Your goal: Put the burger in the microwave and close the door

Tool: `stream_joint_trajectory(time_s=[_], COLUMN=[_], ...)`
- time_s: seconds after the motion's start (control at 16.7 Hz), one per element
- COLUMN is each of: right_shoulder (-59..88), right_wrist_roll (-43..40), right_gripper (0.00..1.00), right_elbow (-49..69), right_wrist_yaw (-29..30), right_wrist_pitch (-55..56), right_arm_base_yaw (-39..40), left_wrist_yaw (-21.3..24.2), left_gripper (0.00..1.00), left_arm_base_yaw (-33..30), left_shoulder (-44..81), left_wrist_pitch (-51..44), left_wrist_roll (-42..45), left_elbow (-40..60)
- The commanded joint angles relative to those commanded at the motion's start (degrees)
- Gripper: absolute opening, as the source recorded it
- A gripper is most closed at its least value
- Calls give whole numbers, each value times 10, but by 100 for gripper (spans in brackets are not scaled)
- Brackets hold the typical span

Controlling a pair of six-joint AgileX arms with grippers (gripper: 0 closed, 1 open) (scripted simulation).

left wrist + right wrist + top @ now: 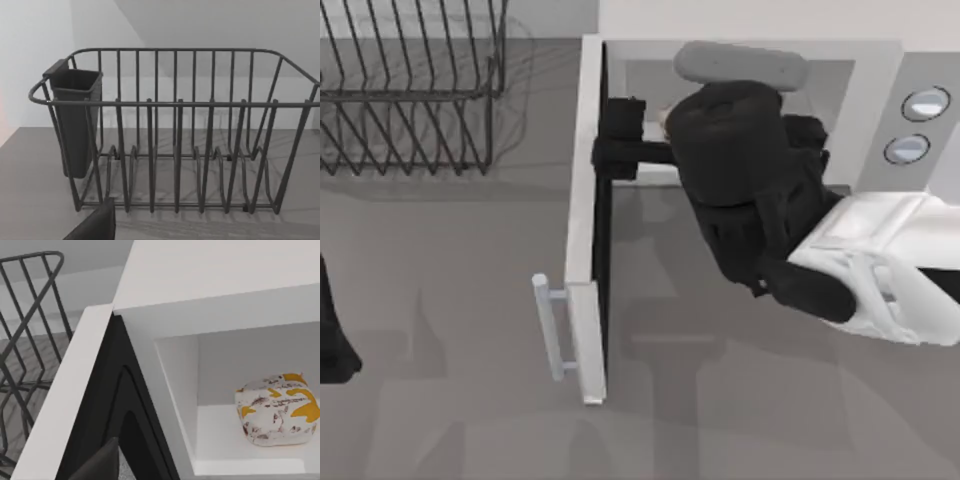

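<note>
One burger (277,410) inside microwave (210,295), apart from right end effector (620,150); finger state unclear.

A grey worktop (450,400) carried a black wire dish rack (410,90) at ten o'clock and the white microwave (880,70) at one o'clock.

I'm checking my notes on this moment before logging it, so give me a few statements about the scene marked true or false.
1. The burger lies inside the microwave cavity. True.
2. The door is shut. False: it stands swung open, its handle pointing to the table's left.
3. The right arm reaches in at the microwave's opening. True.
4. The dish rack holds plates. False: its slots are empty, with a dark cup hung on one end.
5. The burger sits in the dish rack. False: it rests on the cavity floor.
</note>
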Motion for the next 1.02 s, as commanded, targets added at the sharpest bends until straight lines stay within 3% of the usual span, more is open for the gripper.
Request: stream_joint_trajectory(time_s=[1.02], right_shoulder=[30], right_wrist_roll=[-81], right_gripper=[100], right_elbow=[-10], right_wrist_yaw=[-33], right_wrist_pitch=[-146], right_arm_base_yaw=[-2], left_wrist_yaw=[0], left_gripper=[100], left_arm_base_yaw=[0], left_shoulder=[0], left_wrist_pitch=[0], left_wrist_roll=[0], left_elbow=[0])
